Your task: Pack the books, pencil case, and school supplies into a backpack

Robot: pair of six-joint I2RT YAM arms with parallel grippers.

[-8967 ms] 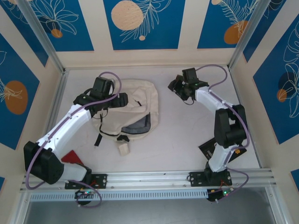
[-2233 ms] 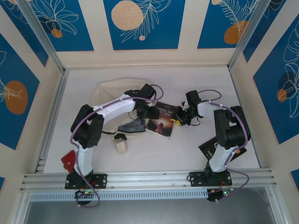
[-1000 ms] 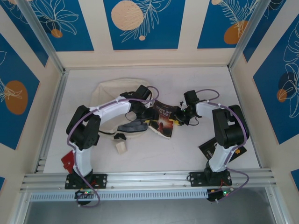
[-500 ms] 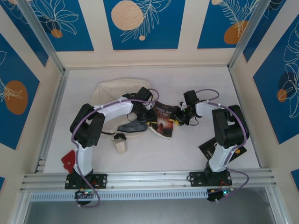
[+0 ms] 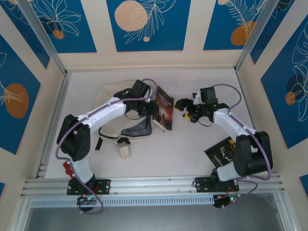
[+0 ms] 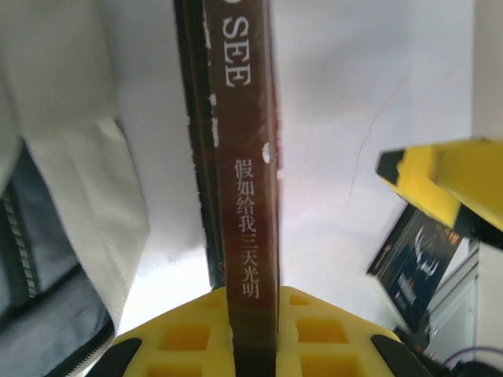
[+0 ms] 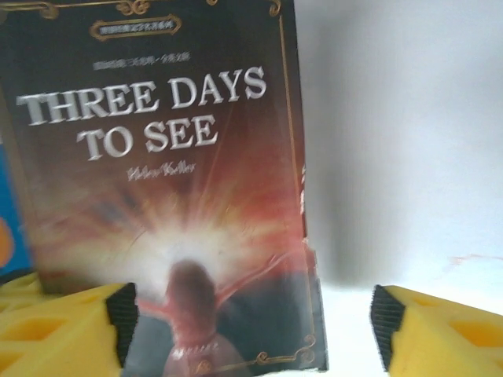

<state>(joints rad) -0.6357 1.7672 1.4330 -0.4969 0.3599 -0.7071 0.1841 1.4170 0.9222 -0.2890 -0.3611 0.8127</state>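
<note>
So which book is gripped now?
The dark brown Three Days to See, standing on edge in the left gripper; the black book lies flat, untouched.

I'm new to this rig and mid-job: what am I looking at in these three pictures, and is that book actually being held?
Two white robot arms are bolted at the table's near edge, each ending in a two-finger pincer. The overhead picture looks down from behind them; the other two come from cameras on the wrists. The left pincer is shut on the dark brown book, Three Days to See, holding it beside the cream backpack. The right pincer stands open, facing the book's cover. A black book lies near the right arm's base.
</note>
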